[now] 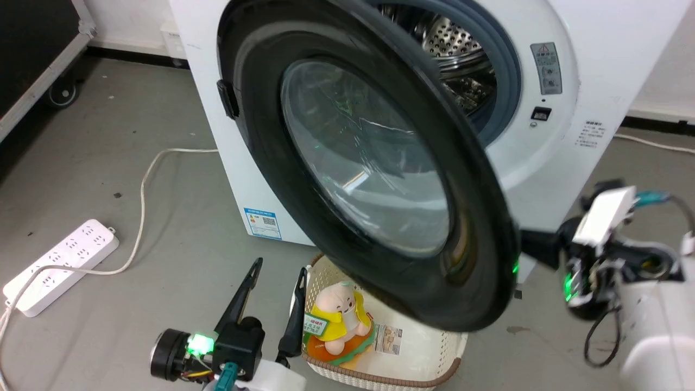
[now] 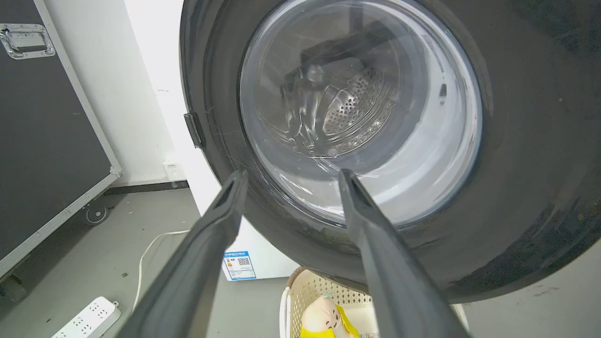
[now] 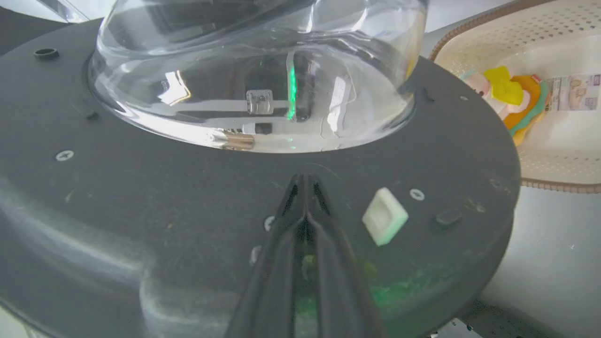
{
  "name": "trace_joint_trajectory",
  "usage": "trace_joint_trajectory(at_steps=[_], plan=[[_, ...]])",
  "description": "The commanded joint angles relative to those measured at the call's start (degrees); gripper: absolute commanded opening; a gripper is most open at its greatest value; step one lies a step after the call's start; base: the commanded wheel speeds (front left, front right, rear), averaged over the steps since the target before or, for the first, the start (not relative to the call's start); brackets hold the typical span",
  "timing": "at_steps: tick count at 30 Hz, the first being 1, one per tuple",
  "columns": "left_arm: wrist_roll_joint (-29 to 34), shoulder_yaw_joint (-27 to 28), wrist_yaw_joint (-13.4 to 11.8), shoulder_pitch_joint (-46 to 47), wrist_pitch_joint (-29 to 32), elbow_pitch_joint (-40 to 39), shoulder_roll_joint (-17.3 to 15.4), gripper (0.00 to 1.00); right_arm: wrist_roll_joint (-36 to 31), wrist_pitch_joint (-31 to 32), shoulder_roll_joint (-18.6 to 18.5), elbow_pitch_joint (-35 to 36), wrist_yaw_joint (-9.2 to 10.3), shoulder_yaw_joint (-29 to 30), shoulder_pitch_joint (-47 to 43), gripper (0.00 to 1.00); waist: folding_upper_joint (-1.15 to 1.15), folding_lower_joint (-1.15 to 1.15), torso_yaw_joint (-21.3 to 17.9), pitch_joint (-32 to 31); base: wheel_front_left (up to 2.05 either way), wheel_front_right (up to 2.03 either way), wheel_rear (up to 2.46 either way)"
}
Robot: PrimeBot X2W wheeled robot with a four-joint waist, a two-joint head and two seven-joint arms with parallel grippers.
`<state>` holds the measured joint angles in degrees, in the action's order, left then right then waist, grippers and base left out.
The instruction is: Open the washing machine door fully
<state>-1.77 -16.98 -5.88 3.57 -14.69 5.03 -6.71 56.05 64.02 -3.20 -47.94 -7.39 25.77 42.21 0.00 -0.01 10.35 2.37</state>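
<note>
Head view: the washing machine door (image 1: 369, 179) stood half swung from the washing machine (image 1: 597, 65), above a basket (image 1: 374, 378) holding a plush toy (image 1: 339, 317). Left wrist view: my left gripper (image 2: 292, 176) hung spread, empty. Right wrist view: my right gripper (image 3: 305, 180), clenched on nothing, lay against the door's inner face. I judged it mid-push, needing a wider outward sweep.

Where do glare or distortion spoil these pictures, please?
Head view: reflections streak the bulging glass of the round glossy black washing machine door. Left wrist view: the white box-shaped washing machine is blown out; the perforated steel drum looks warped through glass. Right wrist view: white and green glints on the glass.
</note>
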Motion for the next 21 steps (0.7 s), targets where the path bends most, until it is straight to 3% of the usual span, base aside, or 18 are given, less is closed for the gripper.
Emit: trace_joint_trajectory(at_steps=[1,17,21], plan=[[-0.16,-0.21,0.08,-1.17,-0.30,0.09,-0.38,1.00,3.49,0.37,0.32,0.24,-0.10,-3.64,-3.20,0.00,0.00,0.01,0.22,-0.56,0.00,0.00,0.00],[-0.53,-0.58,0.50,-4.65,-0.30,0.82,-0.94,1.00,27.59,-4.16,0.32,8.41,-0.10,-29.57,-16.88,0.00,0.00,0.01,1.02,-2.32,0.00,0.00,0.00],[-0.62,-0.38,0.35,-5.01,-0.30,0.91,-0.90,1.00,30.38,-6.79,0.32,12.08,-0.10,-34.86,-19.50,0.00,0.00,0.01,0.89,-2.54,0.00,0.00,0.00]])
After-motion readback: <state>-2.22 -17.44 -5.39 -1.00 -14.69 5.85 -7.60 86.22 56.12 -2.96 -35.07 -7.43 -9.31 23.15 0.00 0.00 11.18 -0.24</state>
